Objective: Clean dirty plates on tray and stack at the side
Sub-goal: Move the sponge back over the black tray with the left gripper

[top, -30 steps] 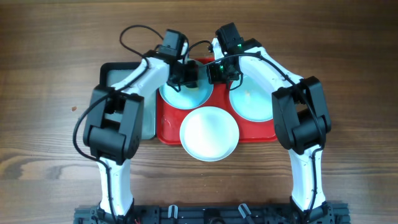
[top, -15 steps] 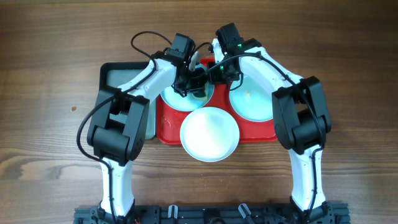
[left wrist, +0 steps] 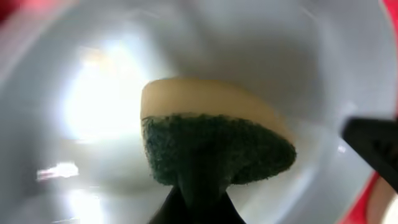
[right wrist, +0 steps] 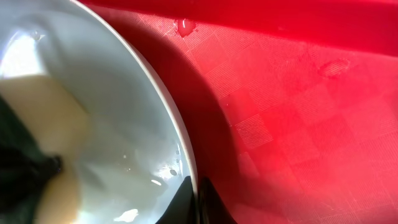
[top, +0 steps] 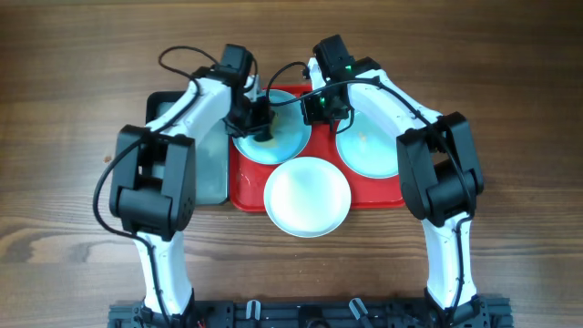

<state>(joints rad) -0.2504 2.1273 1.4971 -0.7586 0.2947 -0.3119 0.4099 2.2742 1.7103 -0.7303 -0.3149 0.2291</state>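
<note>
Your left gripper (top: 260, 120) was clenched on the sponge (left wrist: 211, 140), green pad outward, and pressed it straight down onto the floor of the aqua plate (top: 284, 146) in the red tray's (top: 246, 189) far-left corner. The sponge's long edge ran crosswise to the fingers. Your right gripper (top: 319, 107) pinched that plate's rim (right wrist: 168, 124) on the side toward the tray's middle and pinned it for the scrub. The white plate (top: 307, 194) lay at the tray's near edge and the second aqua plate (top: 369, 146) at its far right, both untouched. Half a second earlier the left gripper had stood nearer the tray's middle; it had since swept toward the left edge, while the right had held its place.
</note>
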